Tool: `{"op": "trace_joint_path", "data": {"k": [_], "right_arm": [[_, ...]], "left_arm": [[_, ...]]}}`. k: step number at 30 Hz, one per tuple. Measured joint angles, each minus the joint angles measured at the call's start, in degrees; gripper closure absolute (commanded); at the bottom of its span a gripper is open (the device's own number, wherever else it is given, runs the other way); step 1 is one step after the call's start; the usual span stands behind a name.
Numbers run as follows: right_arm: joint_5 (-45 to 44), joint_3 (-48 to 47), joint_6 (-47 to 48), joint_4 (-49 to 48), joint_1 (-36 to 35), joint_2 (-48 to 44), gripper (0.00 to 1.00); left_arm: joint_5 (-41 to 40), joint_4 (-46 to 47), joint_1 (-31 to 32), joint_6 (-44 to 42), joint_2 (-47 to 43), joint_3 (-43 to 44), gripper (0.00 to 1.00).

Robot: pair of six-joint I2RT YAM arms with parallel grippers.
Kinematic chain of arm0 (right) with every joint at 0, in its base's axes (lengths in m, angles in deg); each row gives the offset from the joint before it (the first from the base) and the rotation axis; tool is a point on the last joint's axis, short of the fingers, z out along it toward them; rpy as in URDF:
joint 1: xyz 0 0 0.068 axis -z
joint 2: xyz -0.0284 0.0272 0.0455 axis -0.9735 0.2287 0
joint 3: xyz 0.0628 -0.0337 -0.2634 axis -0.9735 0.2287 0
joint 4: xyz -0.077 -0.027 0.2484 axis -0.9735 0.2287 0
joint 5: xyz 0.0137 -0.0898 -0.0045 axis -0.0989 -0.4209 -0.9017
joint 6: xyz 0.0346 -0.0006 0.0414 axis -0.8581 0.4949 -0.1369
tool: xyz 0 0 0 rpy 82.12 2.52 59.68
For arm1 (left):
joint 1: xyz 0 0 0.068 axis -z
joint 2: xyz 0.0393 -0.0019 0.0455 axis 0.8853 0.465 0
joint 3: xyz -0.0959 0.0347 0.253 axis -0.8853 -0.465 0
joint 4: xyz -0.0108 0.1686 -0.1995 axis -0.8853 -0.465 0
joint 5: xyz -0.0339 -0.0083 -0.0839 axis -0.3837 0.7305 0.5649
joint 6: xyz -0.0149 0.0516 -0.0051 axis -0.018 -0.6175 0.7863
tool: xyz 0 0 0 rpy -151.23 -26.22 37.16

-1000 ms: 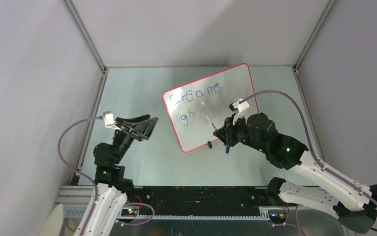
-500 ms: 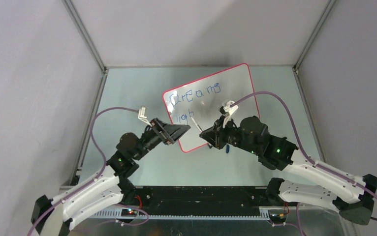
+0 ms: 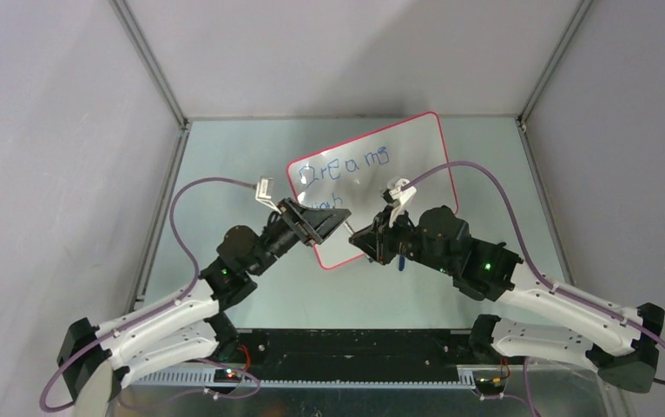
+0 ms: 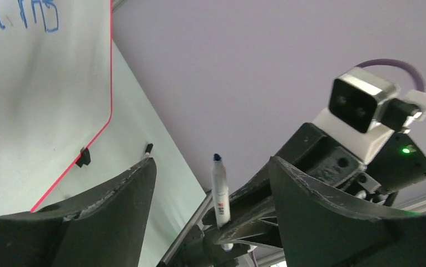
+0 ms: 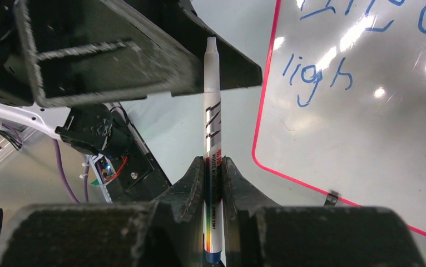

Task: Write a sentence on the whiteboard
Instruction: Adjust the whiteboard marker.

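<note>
Top view: the whiteboard sits on the table toward the far side, right of centre and turned askew to the table's edges. Both arms meet over its near-left corner. The left gripper has its jaws spread wide. The right gripper faces it, but its jaw state cannot be read from this view. The right wrist view settles that: the right gripper is clamped on a marker with a white barrel. Its blue end points back toward the camera and its white end reaches the left gripper's dark fingers. Contact there cannot be determined. The left wrist view shows the same marker standing in the gap between its own parted fingers, blue end uppermost, and also one black clip on the board's rim. Board condition: glossy white, thin red rim, rounded corners. The sentence is in blue, uneven handwriting. The top line reads roughly "Dreams". The second line reads "ligh" in the right wrist view and is largely covered by the left gripper in the top view.
</note>
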Motion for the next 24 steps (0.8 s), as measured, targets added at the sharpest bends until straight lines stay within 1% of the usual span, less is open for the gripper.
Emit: {"op": "trace_joint_path", "data": {"k": [5,10,13,17,19,24], "right_arm": [[-1.5,-0.5,0.4,0.0,-0.7,0.5,1.0],[-3.3,-0.7,0.7,0.0,-0.8,0.4,1.0],[-4.5,-0.7,0.9,0.1,-1.0,0.0,1.0],[-6.2,-0.8,1.1,0.0,-1.2,-0.7,1.0],[-6.8,-0.8,1.3,0.2,-1.5,-0.7,1.0],[-8.0,-0.8,1.5,0.5,-2.3,-0.7,1.0]], "left_arm": [[-0.4,0.0,1.9,-0.1,3.6,0.7,0.33],[-1.4,0.1,4.1,0.0,4.8,0.7,0.46],[-1.9,0.8,4.5,0.1,4.9,0.7,0.51],[-2.3,3.2,4.7,0.5,5.3,0.1,0.62],[-2.4,4.5,4.8,1.2,5.4,-0.6,0.66],[-2.5,7.4,5.0,2.0,5.4,-2.0,0.67]]}}
